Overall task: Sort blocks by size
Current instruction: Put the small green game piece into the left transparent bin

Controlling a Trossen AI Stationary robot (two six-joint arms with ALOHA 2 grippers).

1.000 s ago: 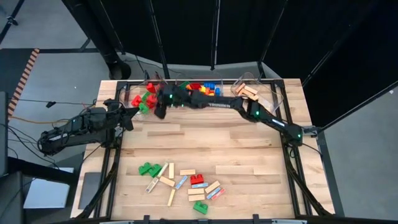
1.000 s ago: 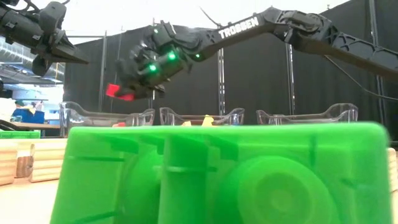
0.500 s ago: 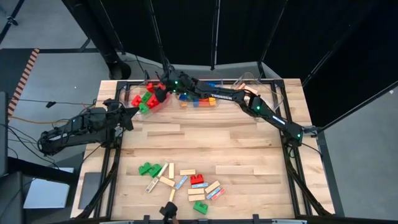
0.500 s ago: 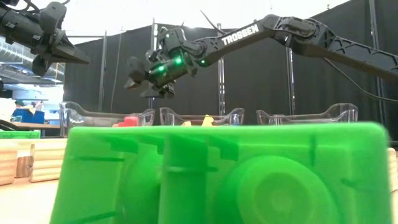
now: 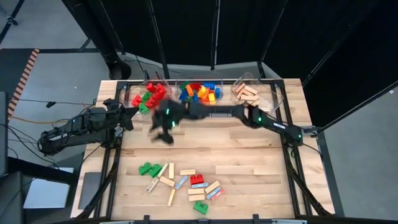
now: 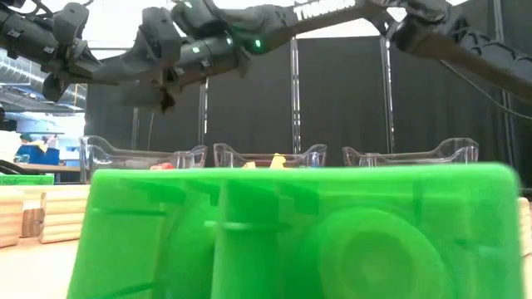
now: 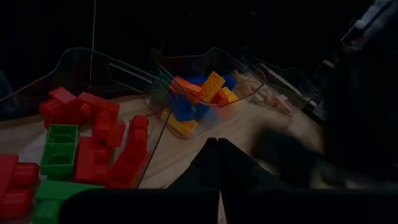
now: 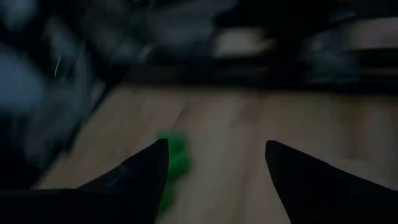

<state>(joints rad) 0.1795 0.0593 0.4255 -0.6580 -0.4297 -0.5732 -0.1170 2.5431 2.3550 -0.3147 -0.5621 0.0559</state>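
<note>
Take the middle bin (image 5: 199, 94) at the far edge of the table (image 5: 249, 146) as your landmark. It holds your mixed pile of blue, orange, yellow and red bricks (image 5: 198, 92). The bin to its left (image 5: 149, 98) carries red and green bricks (image 7: 87, 140), and the bin to its right (image 5: 249, 93) holds tan wooden bars (image 5: 249, 93).

Your right gripper (image 5: 163, 130) hangs in the air in front of the left bin, nearer you than the middle bin and off to its left, with the arm stretched across the table from the right side. Its two fingers (image 8: 140, 174) stand spread wide apart and nothing sits between them; in the right wrist view you see bare wood and a blurred green brick (image 8: 171, 162) beyond them.

Your left gripper (image 5: 129, 118) waits at the table's left edge, just left of the left bin, and its fingers (image 7: 217, 165) are pressed together with nothing in them.

The unsorted blocks (image 5: 180, 183) lie well away from the middle bin, along the near edge of the table: two green bricks (image 5: 149, 168) at the left of the scatter, several tan bars, a red brick (image 5: 198, 180) and another green brick (image 5: 200, 207) closest to you. That last green brick fills most of the low view (image 6: 299, 232).
</note>
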